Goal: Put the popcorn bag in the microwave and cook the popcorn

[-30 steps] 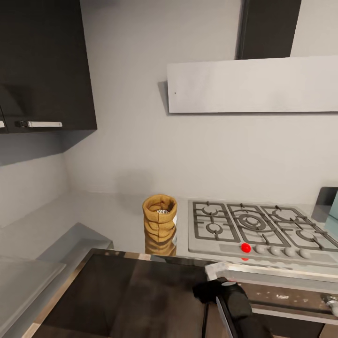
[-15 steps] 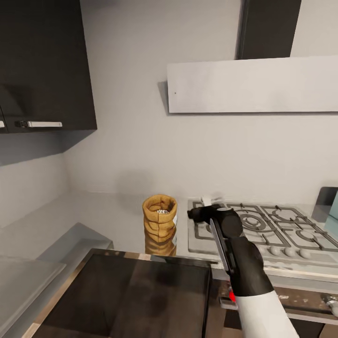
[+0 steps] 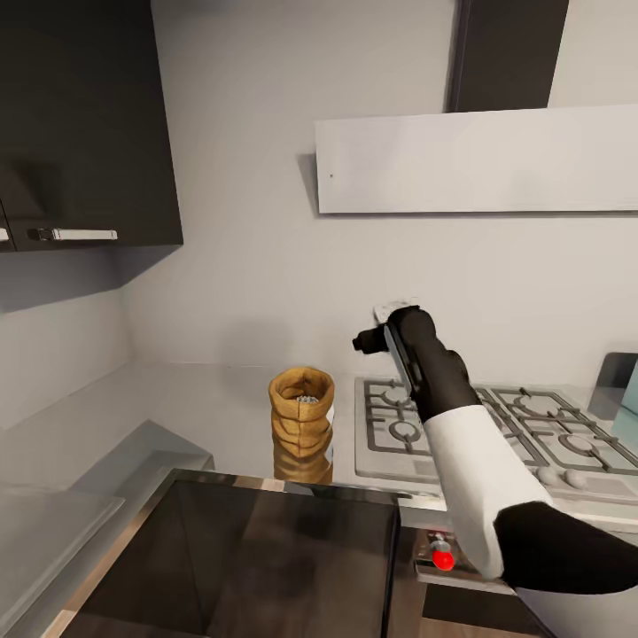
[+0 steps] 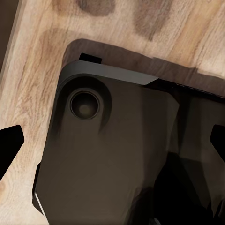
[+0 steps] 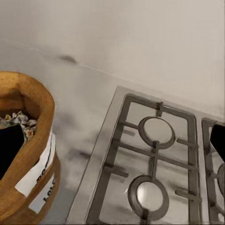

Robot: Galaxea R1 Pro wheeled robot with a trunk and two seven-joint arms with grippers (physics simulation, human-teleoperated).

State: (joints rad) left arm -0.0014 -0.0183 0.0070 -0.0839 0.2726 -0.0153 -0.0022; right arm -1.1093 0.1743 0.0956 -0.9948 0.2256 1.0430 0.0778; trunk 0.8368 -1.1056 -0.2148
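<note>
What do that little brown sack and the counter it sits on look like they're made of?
The popcorn bag looks like tan-brown paper, matte and crumpled: wrinkled sides, a rolled rim, a white label on its side. The countertop looks like polished grey steel or something similar, since it mirrors the bag just below it; being a render, the exact material stays open.

One popcorn bag (image 3: pixel 301 411) stands on the countertop (image 3: pixel 204 403), with one small heap of popcorn (image 3: pixel 306 400) in it. One gas hob (image 3: pixel 492 434) sits beside it under one white hood (image 3: pixel 478 159). One arm is raised, ending in one right gripper (image 3: pixel 377 326).
</note>
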